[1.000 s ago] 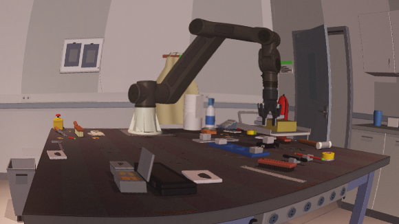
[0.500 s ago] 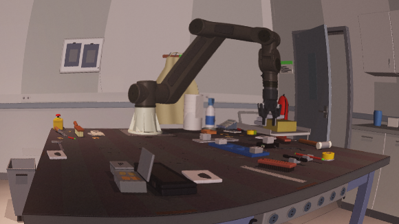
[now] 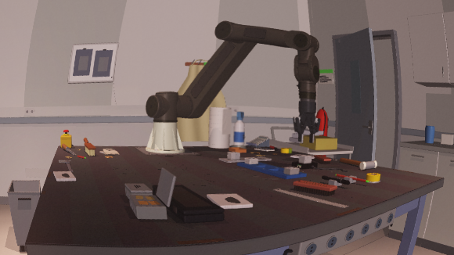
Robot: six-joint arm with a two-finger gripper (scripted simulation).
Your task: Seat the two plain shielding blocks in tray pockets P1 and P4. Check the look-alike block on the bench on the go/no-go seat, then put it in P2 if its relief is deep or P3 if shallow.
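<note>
A grey shielding block [image 3: 291, 170] sits at the near end of the blue tray [image 3: 270, 169], while another grey block [image 3: 305, 158] rests on a dark seat just behind it. Two more grey blocks [image 3: 233, 155] [image 3: 251, 160] lie on a pale plate to the tray's left. My gripper [image 3: 305, 137] hangs at the far right of the bench, over a raised grey shelf and beside a yellow box [image 3: 322, 143]. It is open and holds nothing. Which block has a relief is too small to tell.
A grey bin [image 3: 23, 203] stands off the bench's left edge. A dark case and grey boxes, one with a raised lid [image 3: 184, 201], sit front centre. A red brush [image 3: 315, 187], pens, tape rolls [image 3: 373, 177] and a ruler crowd the right side. Bottle and paper roll stand behind.
</note>
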